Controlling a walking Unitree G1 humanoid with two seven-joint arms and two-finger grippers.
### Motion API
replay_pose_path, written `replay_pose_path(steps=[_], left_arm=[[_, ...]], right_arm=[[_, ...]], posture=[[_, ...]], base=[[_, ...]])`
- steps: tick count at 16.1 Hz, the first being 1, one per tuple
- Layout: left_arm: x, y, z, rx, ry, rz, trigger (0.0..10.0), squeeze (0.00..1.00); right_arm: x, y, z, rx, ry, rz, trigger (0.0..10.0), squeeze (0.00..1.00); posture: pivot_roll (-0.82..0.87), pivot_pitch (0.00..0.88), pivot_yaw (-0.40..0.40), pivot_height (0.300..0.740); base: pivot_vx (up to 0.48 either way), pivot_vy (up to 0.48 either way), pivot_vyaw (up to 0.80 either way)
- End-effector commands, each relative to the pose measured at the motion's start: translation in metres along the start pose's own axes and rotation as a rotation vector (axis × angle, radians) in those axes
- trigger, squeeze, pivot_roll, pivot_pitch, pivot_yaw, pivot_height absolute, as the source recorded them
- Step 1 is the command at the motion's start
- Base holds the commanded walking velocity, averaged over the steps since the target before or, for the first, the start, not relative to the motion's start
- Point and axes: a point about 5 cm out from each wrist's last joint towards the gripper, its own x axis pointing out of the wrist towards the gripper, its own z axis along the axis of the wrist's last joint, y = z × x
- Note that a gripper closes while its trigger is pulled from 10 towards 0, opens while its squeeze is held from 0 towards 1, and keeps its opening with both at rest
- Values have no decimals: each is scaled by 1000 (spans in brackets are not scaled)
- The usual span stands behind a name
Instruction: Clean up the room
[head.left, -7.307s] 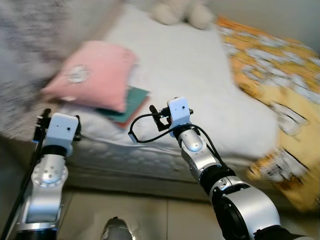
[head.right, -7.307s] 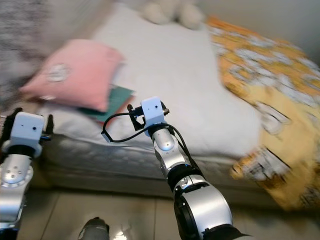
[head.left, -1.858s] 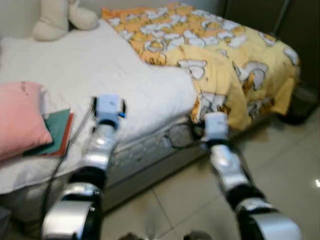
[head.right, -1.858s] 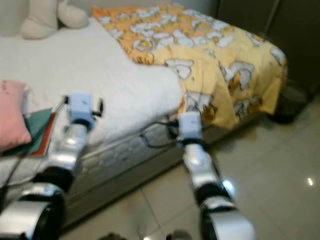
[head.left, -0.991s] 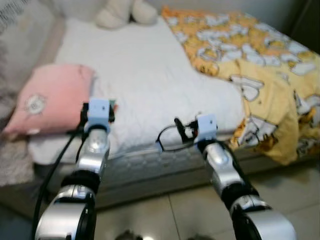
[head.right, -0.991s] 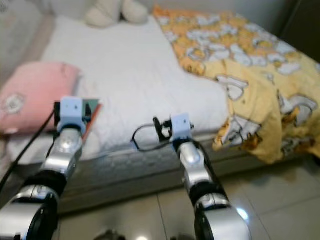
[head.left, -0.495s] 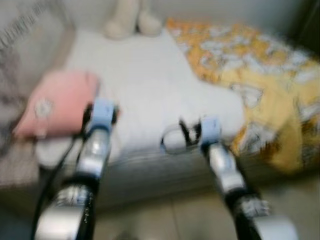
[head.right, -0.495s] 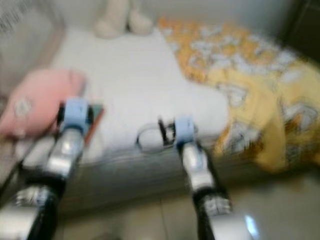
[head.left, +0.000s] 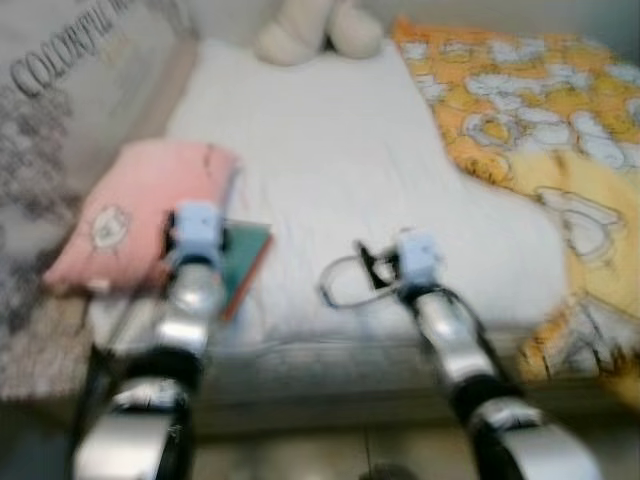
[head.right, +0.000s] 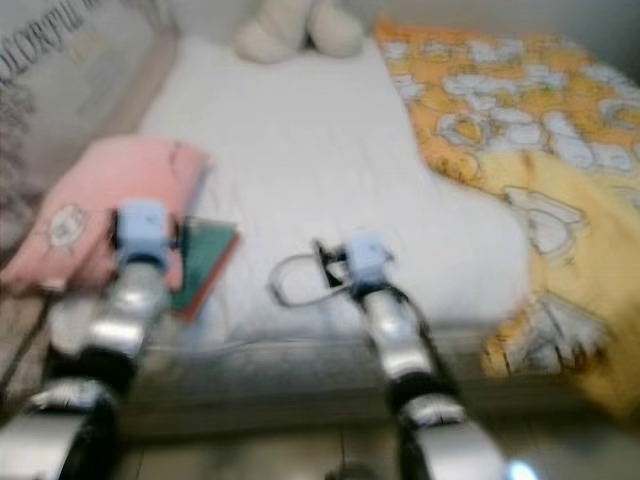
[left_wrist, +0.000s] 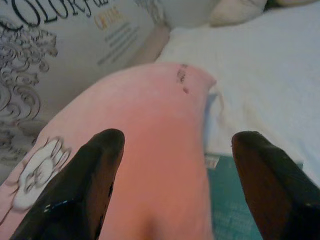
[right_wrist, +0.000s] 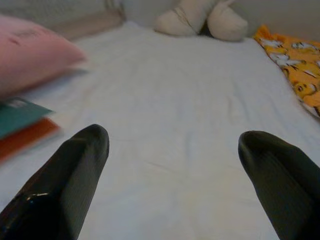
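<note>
Over the white bed (head.left: 330, 160), both tools (left_wrist: 172, 150) (right_wrist: 175, 150) gape wide, empty.

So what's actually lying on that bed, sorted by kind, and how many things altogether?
Pink pillow: 1
Books, a teal one on an orange-red one: 2
Cream plush toy: 1
Yellow patterned blanket: 1
Total: 5

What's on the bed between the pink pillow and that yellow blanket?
Mostly bare white sheet. In the head views, a teal book on a red one pokes out beside the pink pillow; nothing else lies before the yellow blanket.
</note>
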Motion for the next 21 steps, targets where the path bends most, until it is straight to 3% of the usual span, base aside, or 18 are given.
replay_pose_path(steps=[1, 3, 4, 5, 6, 7, 8, 9, 10, 12, 14, 16, 18, 21], left_arm=[[4, 22, -1, 13, 0, 104, 10000, 0], [4, 32, -2, -10, 4, 134, 10000, 0], [6, 44, 0, -41, -14, 153, 10000, 0], [7, 57, -5, -135, 37, 123, 10000, 0], [7, 60, -8, -189, 66, 95, 10000, 0], [5, 59, -16, -351, 155, -63, 10000, 0], [2, 62, -15, -422, 168, -126, 10000, 0], [0, 70, -12, -442, 154, -156, 10000, 0], [-7, 78, -9, -459, 162, -252, 10000, 0], [-20, 78, -19, -524, 272, -398, 10000, 0], [-31, 78, -44, -565, 425, -403, 10000, 0], [-39, 69, -65, -591, 486, -330, 10000, 0], [-49, 54, -77, -561, 506, -307, 10000, 0], [-60, 35, -86, -97, 416, -335, 10000, 0]], right_arm=[[5, 9, 8, 10, -36, 21, 10000, 0], [5, 10, 8, 10, -37, 21, 10000, 0], [4, 10, 8, 8, -38, 23, 10000, 0], [3, 9, 7, 9, -39, 22, 10000, 0], [2, 9, 7, 9, -39, 22, 10000, 0], [-1, 8, 2, 17, -31, 19, 10000, 0], [-3, 8, 0, 17, -30, 17, 10000, 0], [-6, 6, -2, 16, -32, 16, 10000, 0], [-11, 2, -6, 9, -26, 13, 10000, 0], [-16, -2, -13, 2, -2, 12, 10000, 0], [-19, -4, -15, 1, 7, 10, 10000, 0], [-20, -2, -16, 1, 10, 15, 10000, 0], [-22, 1, -17, -2, 13, 32, 10000, 0], [-26, 3, -20, -12, 20, 57, 10000, 0]], posture=[[-47, 0, 7, 740], [-48, 0, 9, 740], [-47, 0, 11, 740], [-45, 0, 13, 740], [-45, 0, 13, 740], [-32, 1, 11, 740], [-25, 3, 7, 740], [-21, 5, 4, 740], [-10, 11, -2, 740], [-4, 14, -4, 740], [-4, 29, -10, 740], [-14, 48, -17, 740], [-28, 72, -29, 740], [-51, 104, -43, 740]], base=[[0, 0, 0], [0, 0, 0], [0, 0, 0], [0, 0, 0], [0, 0, 0], [0, 0, 0], [0, 0, 0], [0, 0, 0], [0, 0, 0], [0, 0, 0], [0, 0, 0], [0, 0, 0], [0, 0, 0], [0, 0, 0]])
